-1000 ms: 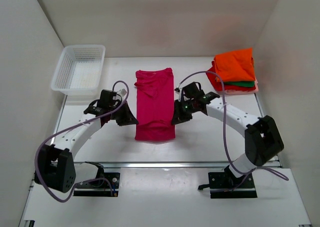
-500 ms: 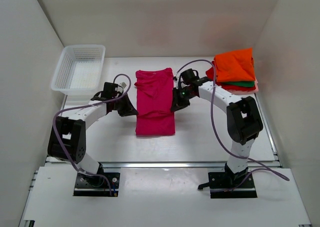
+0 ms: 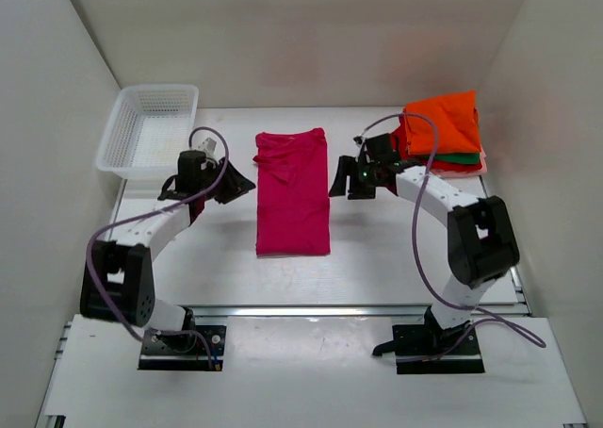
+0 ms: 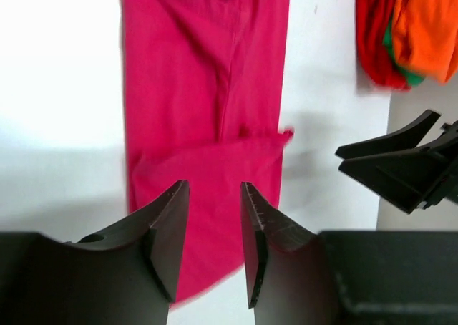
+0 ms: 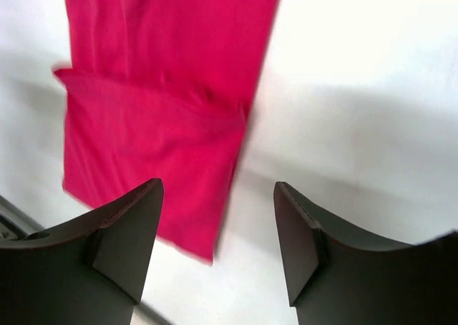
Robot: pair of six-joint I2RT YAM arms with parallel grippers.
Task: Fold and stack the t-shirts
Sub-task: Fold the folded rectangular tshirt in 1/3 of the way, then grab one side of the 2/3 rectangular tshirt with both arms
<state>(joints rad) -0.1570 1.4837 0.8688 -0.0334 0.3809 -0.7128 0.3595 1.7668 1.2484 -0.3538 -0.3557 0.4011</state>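
At the far left corner of the table sits a white mesh basket, well apart from the clothing. Just to its right, the left gripper hovers beside the left edge of the magenta-pink t-shirt. In the left wrist view its two dark fingers stand parted by a narrow gap with nothing between them, so it is released and empty. The shirt lies flat in the middle of the table, folded lengthwise into a long narrow strip that runs from the far side toward the arms. Both wrist views show the edge of a folded layer crossing the strip partway along. On the other side of the strip, the right gripper hangs just off the shirt's right edge. Its fingers are spread wide and grasp nothing, with bare table and the cloth's edge showing between them. Neither gripper can be seen touching the shirt. At the far right corner rests the stack of folded t-shirts: the orange t-shirt is on top, a green t-shirt shows as a thin band beneath it, a red t-shirt lies under that, and a pale pink edge peeks out at the bottom.
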